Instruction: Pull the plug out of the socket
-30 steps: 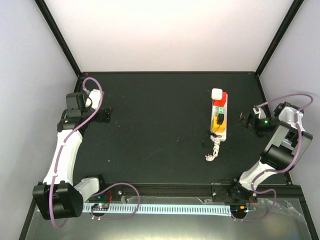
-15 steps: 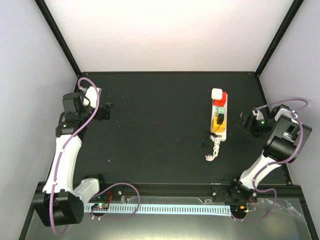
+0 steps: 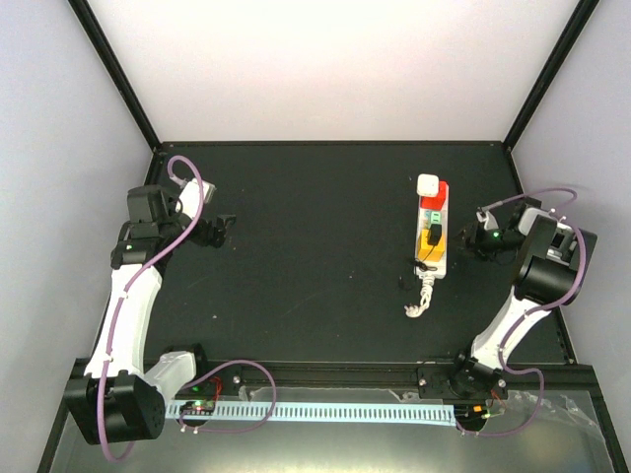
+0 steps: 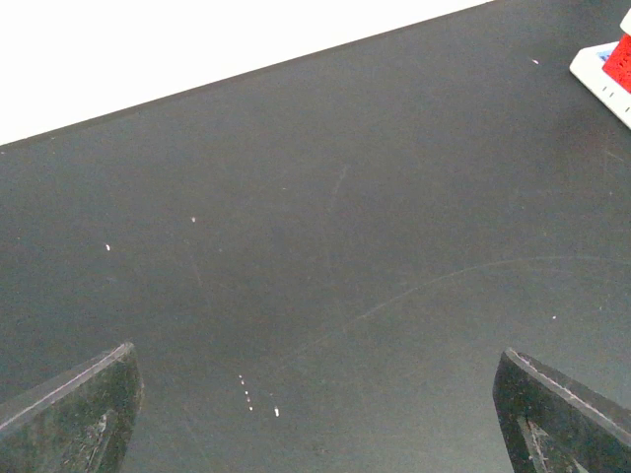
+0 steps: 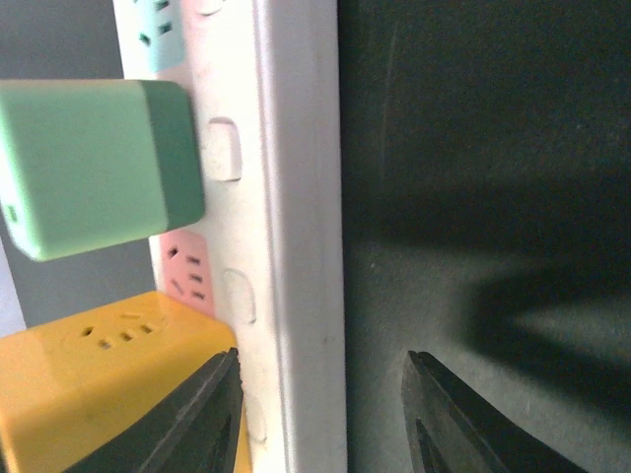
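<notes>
On the black table (image 3: pixel 315 256), cord stub (image 3: pixel 420 299) nearest, power strip (image 3: pixel 432 236) right of centre. Open, empty right gripper (image 5: pixel 320 419) frames the strip's edge beside yellow adapter (image 5: pixel 108 394); green plug (image 5: pixel 99 163) beyond. Far off, left gripper (image 4: pixel 315 414) wide open, empty.

Left arm (image 3: pixel 123 305) rises from its base along the left side and bends inward at the wrist; left gripper (image 3: pixel 223 229) points right, held low, fingers (image 4: pixel 74 419) spread wide. Right arm (image 3: pixel 503 327) leans out right and folds back at the elbow; right gripper (image 3: pixel 473 239) points left, fingers (image 5: pixel 212 414) parted
</notes>
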Available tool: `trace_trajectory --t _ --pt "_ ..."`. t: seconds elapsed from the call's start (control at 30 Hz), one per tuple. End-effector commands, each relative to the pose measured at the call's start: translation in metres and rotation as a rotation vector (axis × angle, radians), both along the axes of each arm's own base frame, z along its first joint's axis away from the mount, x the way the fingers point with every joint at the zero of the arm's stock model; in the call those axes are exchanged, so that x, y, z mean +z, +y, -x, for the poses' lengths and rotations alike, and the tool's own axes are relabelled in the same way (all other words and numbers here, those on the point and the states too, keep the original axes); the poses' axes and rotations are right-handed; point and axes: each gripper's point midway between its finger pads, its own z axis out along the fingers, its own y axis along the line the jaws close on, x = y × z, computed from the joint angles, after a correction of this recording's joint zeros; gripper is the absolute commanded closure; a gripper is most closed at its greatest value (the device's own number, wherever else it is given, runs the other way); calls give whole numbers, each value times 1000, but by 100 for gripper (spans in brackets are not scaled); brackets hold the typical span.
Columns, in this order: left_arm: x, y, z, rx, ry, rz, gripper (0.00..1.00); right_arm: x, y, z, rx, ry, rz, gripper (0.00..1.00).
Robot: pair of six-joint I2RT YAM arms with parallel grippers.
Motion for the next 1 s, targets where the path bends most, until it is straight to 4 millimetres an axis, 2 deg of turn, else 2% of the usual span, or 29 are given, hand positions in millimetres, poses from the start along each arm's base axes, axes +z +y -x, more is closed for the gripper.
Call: trace_trajectory --t 0.0,0.1,0.47,0.73,0.87,0.97 --pt "10 -9 2 -56 -19 6 1 2 -3 -24 1 -60 31 55" --pt "7 -11 2 -71 -8 19 1 1 -2 -34 2 -74 36 60" --pt "5 -4 0 -47 -7 -29 1 -12 33 -34 100 -24 0 63" --pt "4 -7 2 -57 0 -15 1 -14 75 -35 199 -29 -4 66" --pt "2 -6 2 -56 4 -26 1 -18 105 -33 283 -37 21 66" --pt "0 -5 2 -56 9 -31 1 -13 115 -35 313 -49 50 67"
